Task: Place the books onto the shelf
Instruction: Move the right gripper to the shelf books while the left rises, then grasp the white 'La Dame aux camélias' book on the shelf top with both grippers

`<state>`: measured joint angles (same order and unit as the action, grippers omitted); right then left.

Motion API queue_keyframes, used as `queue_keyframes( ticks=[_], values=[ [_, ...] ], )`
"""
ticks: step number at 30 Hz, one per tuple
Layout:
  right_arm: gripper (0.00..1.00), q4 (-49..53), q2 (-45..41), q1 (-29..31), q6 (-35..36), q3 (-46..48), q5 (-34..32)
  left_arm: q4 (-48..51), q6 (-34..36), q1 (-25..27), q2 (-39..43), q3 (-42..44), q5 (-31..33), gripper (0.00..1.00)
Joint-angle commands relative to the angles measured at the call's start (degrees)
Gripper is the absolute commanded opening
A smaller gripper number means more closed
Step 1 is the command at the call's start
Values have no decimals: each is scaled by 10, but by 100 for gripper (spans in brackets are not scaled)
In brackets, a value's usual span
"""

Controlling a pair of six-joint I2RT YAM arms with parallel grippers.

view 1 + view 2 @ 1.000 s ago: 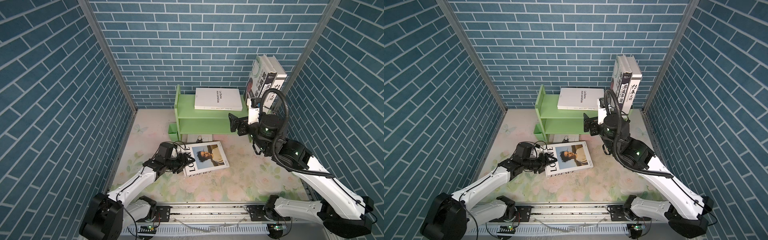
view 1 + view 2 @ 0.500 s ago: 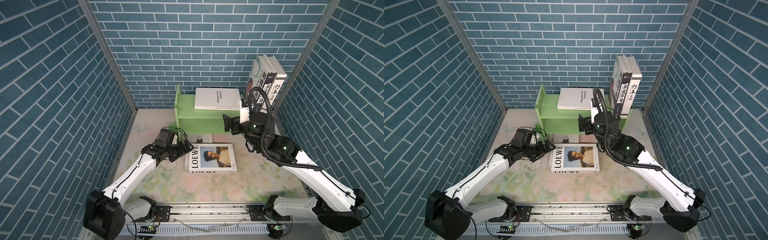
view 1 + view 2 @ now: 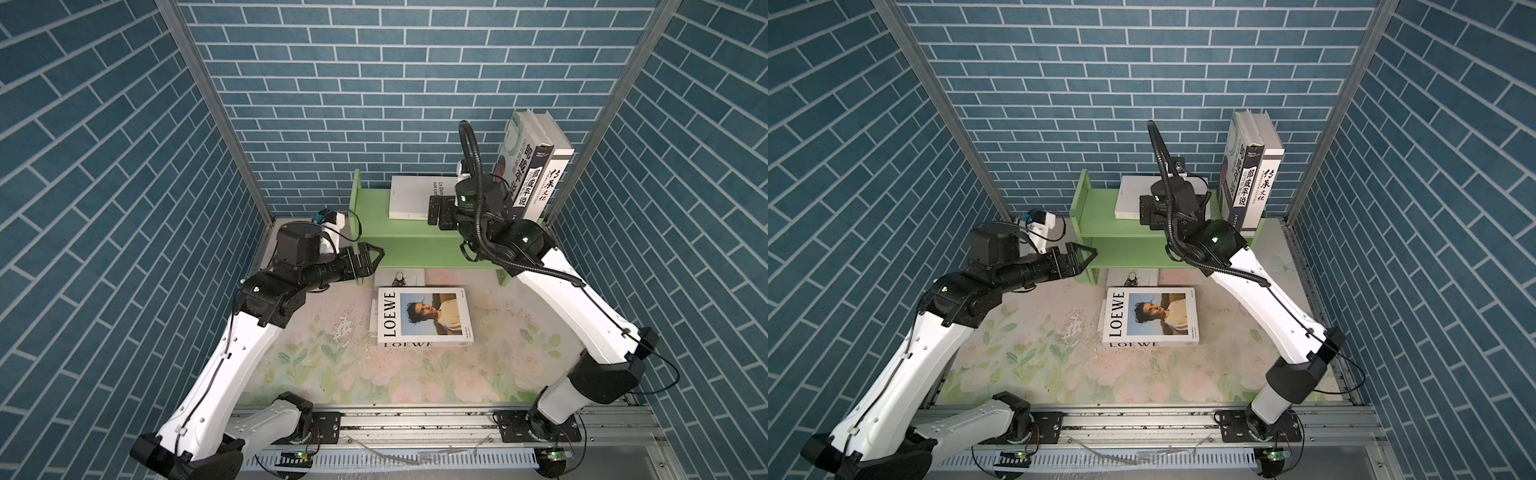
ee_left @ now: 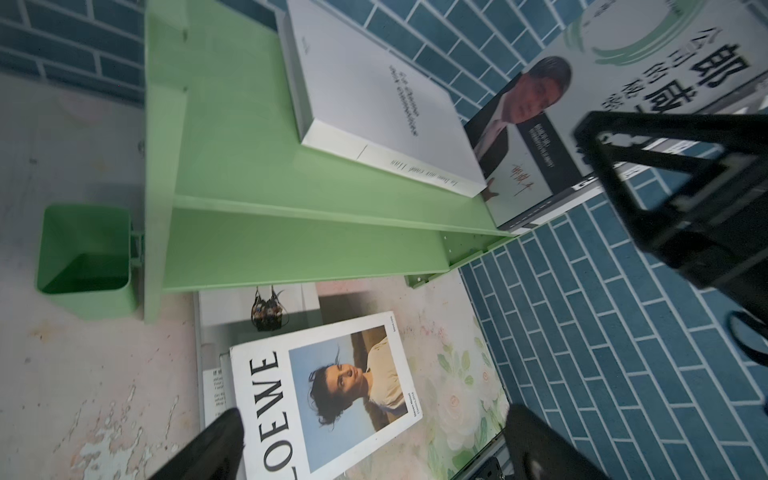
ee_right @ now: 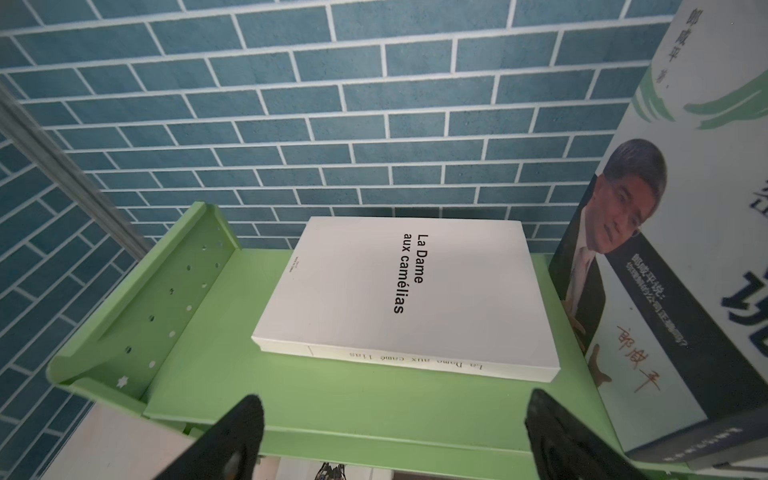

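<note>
the loewe book (image 3: 424, 318) has a softly shiny cover; the white book (image 5: 407, 295) is matt paper. the green shelf (image 5: 353, 407) looks smooth and painted, the floral mat (image 3: 332, 374) scuffed, my right fingers (image 5: 232, 444) matt black plastic.

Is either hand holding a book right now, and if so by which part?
Nothing is held. The left hand and right hand are both open and empty; the LOEWE book lies free on the table.

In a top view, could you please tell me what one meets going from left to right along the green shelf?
left gripper, open → white book lying flat → upright books
</note>
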<state>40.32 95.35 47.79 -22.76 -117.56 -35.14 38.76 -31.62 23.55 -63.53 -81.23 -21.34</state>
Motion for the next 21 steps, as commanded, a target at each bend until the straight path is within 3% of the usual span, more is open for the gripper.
queue_keyframes(
  ticks=[1, 10, 16, 21],
  values=[
    [98, 86, 30, -11, -71, -46, -53, -9, 41, -1, -35, -42, 0, 100],
    [98, 87, 83, -97, -114, -72, -12, -149, 2, 1, -128, -62, 63, 100],
    [98, 86, 115, -151, -122, -82, 63, -142, -5, 5, -216, -124, 78, 99],
    [98, 87, 128, -159, -116, -82, 67, -143, -7, 10, -277, -162, 99, 99]
  ],
)
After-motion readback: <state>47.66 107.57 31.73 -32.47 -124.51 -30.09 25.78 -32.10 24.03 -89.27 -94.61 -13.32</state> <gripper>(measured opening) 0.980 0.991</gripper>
